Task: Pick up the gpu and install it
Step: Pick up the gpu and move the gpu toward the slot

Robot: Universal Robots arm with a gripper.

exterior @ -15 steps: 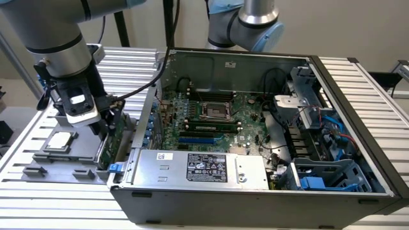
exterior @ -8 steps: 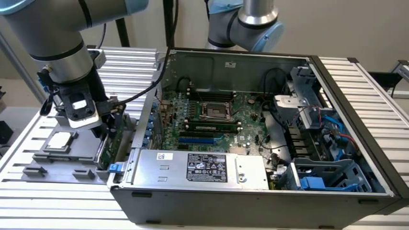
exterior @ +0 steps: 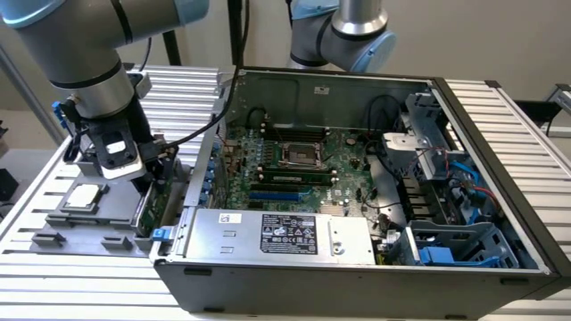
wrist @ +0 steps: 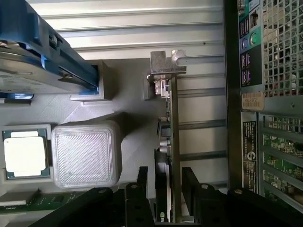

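Claw (wrist: pixel 166 178) wide, fingers (wrist: pixel 190 182) straddling the gpu (wrist: pixel 174 137), nothing clamped yet; I reckon it stands on edge in the grey holder (wrist: pixel 130 106) so both faces are reachable.

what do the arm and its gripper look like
The arm is a silver-grey tube with light blue joint caps and a black ring seam; a black cable runs from its wrist. The gripper is black, its fingers blocky with small round screw heads.

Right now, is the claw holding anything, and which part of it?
Nothing is held. The open claw straddles the gpu, which stands on edge beside the computer case, one finger on each side, not clamped.
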